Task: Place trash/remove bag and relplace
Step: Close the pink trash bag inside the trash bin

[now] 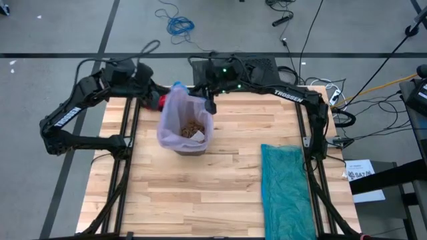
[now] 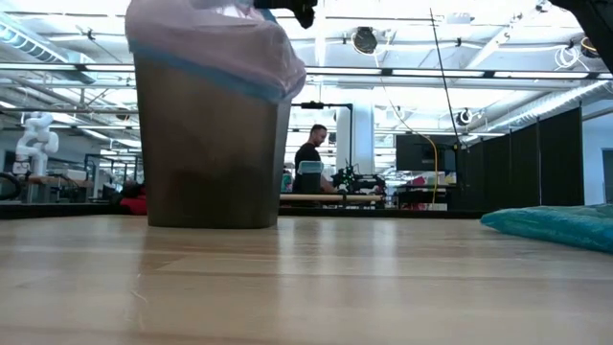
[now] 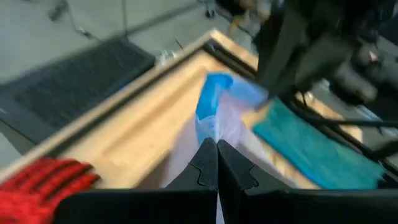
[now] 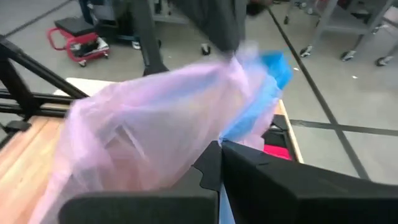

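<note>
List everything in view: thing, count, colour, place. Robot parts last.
bin: one, dark, far-left part of the table, upright.
bag: one, see-through lilac-pink with a blue drawstring edge, lining the bin, its top gathered up and pinched from both sides.
trash: a heap of small tan lumps with a white scrap, inside the bag in the bin.
teal bag: one, teal-green, lying flat at the table's right edge.
red glove: one, red, on the table's far edge beside the bin.
table: one, pale wood.
person: one, dark top, in the room behind.
left gripper: jaws shut on the bag's left side.
right gripper: jaws shut on the bag's right side.
</note>
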